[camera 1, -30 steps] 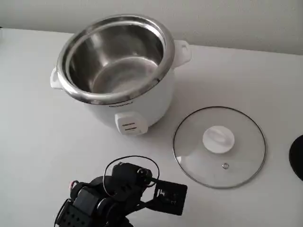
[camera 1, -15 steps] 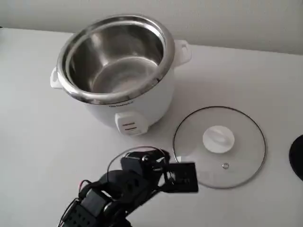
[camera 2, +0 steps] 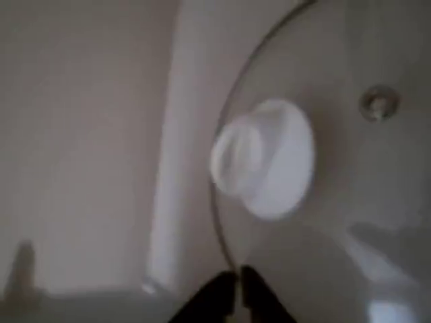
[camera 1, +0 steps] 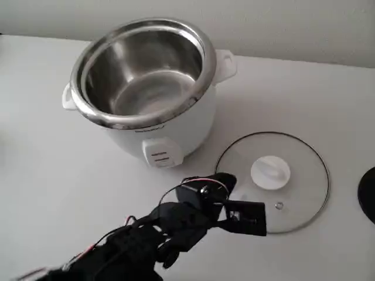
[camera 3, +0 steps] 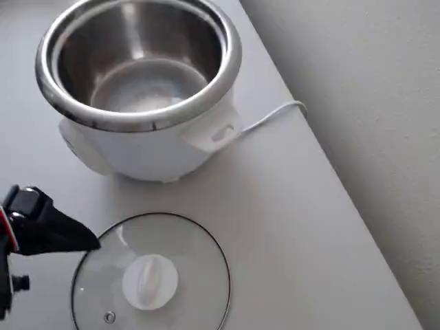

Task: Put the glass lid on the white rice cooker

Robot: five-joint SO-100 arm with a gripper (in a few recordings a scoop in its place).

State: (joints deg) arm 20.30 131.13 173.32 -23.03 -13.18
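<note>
So, quick rundown of where things sit, biggest stuff first:

counter (camera 1: 53, 175): plain white surface, carries everything. Dark round thing at the far right edge of the overhead view, cut off, can't tell what it is.

white rice cooker (camera 1: 146, 88): sits toward the back-left in the overhead view, steel inner pot open and bare, switch panel facing the camera. A thin white cord runs off from it in the fixed view.

glass lid (camera 1: 304, 170): lying flat on the counter, front-right of the cooker in the overhead view, close to it but not touching. Knob side up.

end effector (camera 2: 237, 286): black, comes in from the bottom-left in the overhead view. In the wrist view the two tips look nearly closed, only a sliver between them, and they've got nothing in them. They sit right around the lid's metal rim, whether above it or touching I can't say.

knob (camera 2: 266, 158): white round plastic, dead centre of the lid. In the wrist view it's straight ahead of the tips, a bit to the right. Steam vent is further right of it.

key relation: my guess is the tips need to open and travel inward over the glass to that knob, since the rim looks like a poor hold. Lid is round, so approach angle hardly matters.

progress: early, I'd say; lid not picked up yet.
</note>
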